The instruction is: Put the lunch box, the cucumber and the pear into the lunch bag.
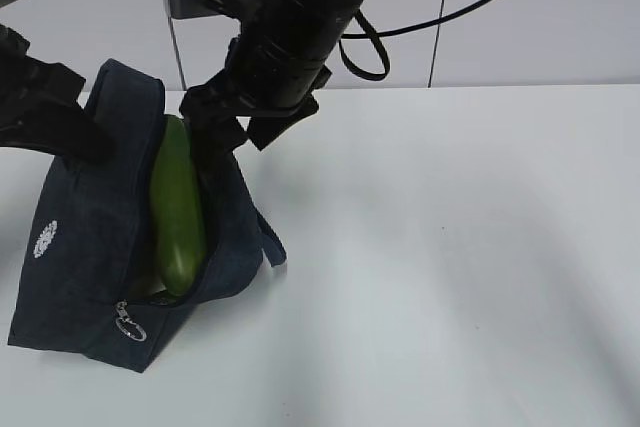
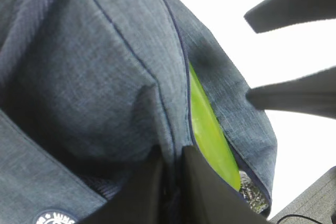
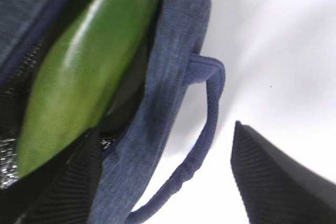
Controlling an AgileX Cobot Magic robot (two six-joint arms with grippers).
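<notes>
The cucumber (image 1: 176, 209) fills most of the lunch bag's (image 1: 90, 277) open slot, so you get only a thin gap beside it. Your right gripper (image 1: 215, 137) blocks the far end of the bag's mouth, and your left gripper (image 2: 170, 192) pinches the opposite edge. The table (image 1: 450, 267) right of the bag is free.

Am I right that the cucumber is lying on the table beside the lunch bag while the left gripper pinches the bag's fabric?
Not quite: the cucumber lies in the lunch bag's open mouth, as the exterior view shows. The left gripper does pinch the bag's fabric.
</notes>
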